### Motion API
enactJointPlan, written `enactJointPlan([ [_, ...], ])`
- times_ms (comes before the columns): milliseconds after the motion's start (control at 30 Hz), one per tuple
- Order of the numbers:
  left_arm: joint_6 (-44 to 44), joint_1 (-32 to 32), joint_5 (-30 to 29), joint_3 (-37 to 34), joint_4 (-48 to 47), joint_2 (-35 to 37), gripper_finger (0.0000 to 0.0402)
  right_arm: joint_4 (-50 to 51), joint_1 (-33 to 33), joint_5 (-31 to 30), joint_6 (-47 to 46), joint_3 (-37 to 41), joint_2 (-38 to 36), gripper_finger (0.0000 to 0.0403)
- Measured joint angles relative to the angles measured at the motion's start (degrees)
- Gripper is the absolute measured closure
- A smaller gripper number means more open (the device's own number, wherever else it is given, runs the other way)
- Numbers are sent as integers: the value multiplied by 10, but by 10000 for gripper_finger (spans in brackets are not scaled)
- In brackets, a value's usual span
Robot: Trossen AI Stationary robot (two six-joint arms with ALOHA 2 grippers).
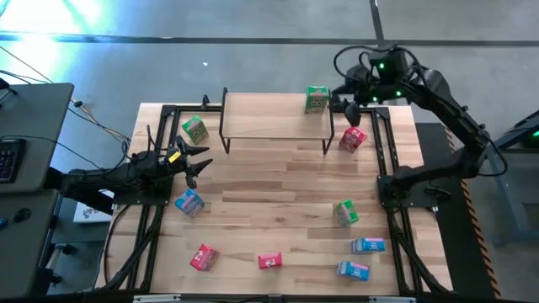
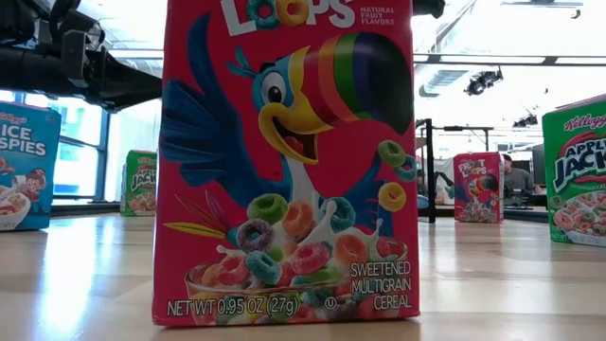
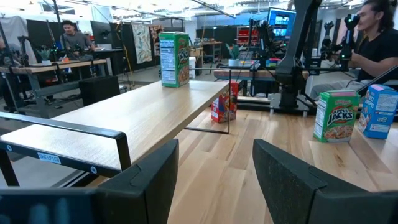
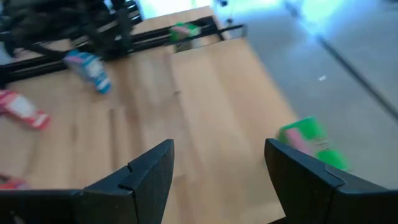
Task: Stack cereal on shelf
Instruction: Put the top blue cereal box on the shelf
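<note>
Standing upright on the shelf [image 1: 274, 118], upper centre, one green cereal box [image 1: 316, 100] at its right end | right pincer [image 1: 346, 108] just beside that box – fingers wide, empty | left pincer [image 1: 199, 162] at frame left – fingers apart, empty | other boxes scattered on the surface [image 1: 278, 194].

One cereal box [image 1: 316, 99] stands on the shelf [image 1: 269, 118] (right end).
</note>
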State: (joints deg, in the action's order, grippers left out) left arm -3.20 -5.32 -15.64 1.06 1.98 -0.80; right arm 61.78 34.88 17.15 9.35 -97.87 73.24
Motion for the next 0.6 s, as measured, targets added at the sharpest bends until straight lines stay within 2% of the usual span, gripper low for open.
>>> enactJointPlan([
  [233, 0, 0, 0, 0, 0, 0, 204, -29, -87, -11, -83, 65, -26, 159],
  [600, 1, 0, 0, 0, 0, 0, 204, -143, -200, -88, -160, 162, -44, 159],
])
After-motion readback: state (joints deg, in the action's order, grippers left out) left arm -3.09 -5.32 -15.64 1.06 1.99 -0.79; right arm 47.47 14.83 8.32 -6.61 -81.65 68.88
